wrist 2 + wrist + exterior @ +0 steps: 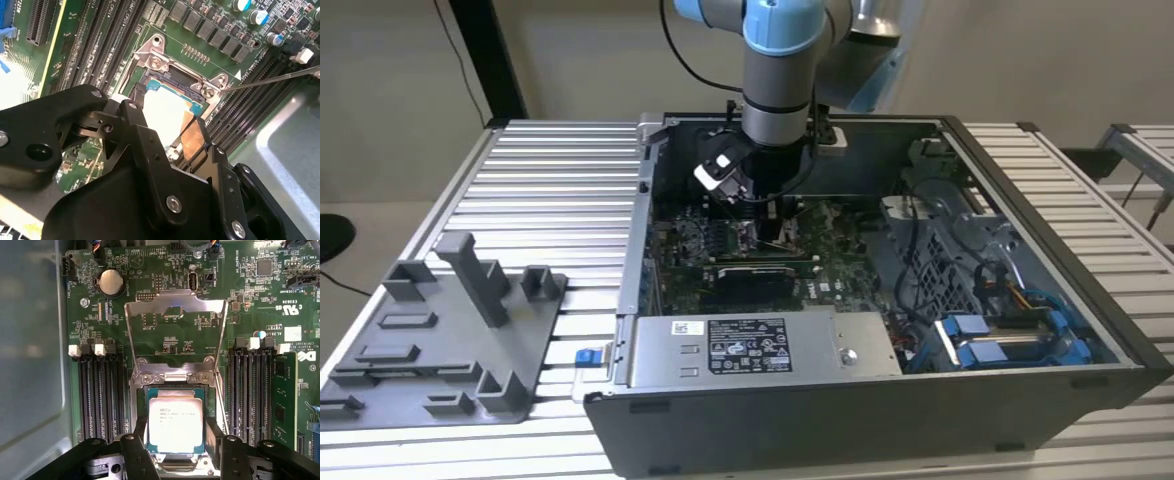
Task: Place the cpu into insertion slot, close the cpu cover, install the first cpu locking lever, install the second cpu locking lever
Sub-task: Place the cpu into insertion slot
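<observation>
Open computer case (854, 430), motherboard (250, 300) exposed, and the gripper (176, 429) hangs low over it, closed narrow. The cpu cover (200, 304) lies swung open just beyond the insertion slot (172, 377). Directly between the fingers, pinched by two opposite edges, the cpu (176, 415) sits flat in that slot.

Even bright light; glare whitens cpu (167, 107) top in second wrist view.
</observation>
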Controlling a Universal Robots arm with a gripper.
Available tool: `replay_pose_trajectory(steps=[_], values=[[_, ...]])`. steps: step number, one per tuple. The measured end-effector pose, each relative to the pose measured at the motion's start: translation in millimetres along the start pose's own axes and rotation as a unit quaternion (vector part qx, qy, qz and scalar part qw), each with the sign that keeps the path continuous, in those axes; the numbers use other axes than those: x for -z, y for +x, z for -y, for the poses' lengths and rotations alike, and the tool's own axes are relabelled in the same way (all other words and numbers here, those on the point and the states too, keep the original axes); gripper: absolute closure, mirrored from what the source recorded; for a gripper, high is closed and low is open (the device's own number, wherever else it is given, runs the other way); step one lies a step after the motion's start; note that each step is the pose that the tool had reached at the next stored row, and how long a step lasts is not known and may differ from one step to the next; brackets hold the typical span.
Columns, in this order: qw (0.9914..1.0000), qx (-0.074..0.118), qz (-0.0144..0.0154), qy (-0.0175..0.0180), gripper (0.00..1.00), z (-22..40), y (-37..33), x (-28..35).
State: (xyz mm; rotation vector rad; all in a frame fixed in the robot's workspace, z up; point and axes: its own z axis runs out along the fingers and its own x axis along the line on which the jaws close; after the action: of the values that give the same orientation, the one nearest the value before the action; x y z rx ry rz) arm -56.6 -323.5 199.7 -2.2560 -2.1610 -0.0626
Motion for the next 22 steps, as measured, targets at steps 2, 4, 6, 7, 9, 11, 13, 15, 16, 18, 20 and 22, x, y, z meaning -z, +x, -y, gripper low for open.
replay_pose_trajectory(steps=[2, 4, 6, 7, 9, 11, 13, 15, 16, 18, 20, 22], values=[[1.0, 0.0, 0.0, 0.0, 1.0, 0.0, 0.0, -0.1], [1.0, 0.0, -0.0001, 0.0, 1.0, 0.0, 0.0, -0.2], [1.0, 0.001, -0.0001, 0.0, 1.0, 0.0, 0.0, -0.2], [1.0, 0.002, -0.0001, 0.0, 1.0, 0.0, 0.0, -0.2], [0.99999, 0.005, -0.0001, 0.0002, 1.0, 0.0, 0.0, -0.2], [0.99995, 0.01, -0.0002, 0.0003, 1.0, 0.0, 0.0, -0.2], [0.9999, 0.014, -0.0003, 0.0005, 1.0, 0.0, 0.0, -0.2], [0.99988, 0.016, -0.0003, 0.0005, 1.0, 0.0, 0.0, -0.2], [0.99988, 0.016, -0.0002, 0.0006, 1.0, 0.0, 0.0, -0.3], [0.99987, 0.016, -0.0001, 0.0006, 1.0, 0.0, 0.0, -0.4], [0.99987, 0.016, -0.0002, 0.0005, 1.0, -0.1, 0.0, -1.1], [0.99987, 0.016, 0.0, 0.0006, 1.0, 0.0, 0.0, -1.2]])
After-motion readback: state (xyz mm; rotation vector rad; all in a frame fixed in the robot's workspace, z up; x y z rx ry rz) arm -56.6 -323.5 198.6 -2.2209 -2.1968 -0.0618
